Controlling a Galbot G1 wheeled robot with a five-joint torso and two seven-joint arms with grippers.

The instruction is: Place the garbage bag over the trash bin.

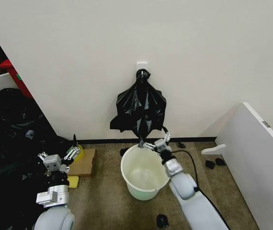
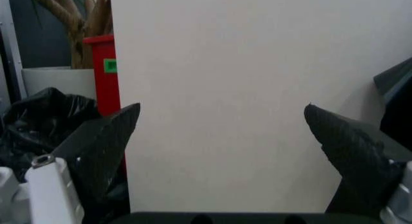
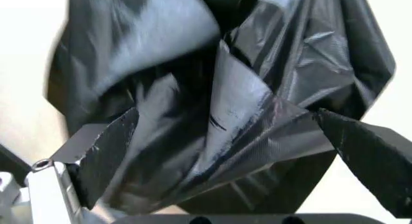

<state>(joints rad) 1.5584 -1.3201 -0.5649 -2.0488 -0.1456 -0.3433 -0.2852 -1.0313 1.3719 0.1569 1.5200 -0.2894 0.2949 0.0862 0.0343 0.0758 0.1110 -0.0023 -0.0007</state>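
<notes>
**Black bag hanging on the wall, bin waiting bare**

Black plastic is dangling from a wall hook: the garbage bag is hanging with its lower tip just above the far rim of the trash bin, which is standing unlined on the floor. The right gripper is reaching at that tip, fingers spread around the film, not yet pinching. The left gripper is idling, released, well to the left. Unhooking, opening and fitting the bag are all looking undone.

Even, soft indoor light; right wrist view blurred up close.
</notes>
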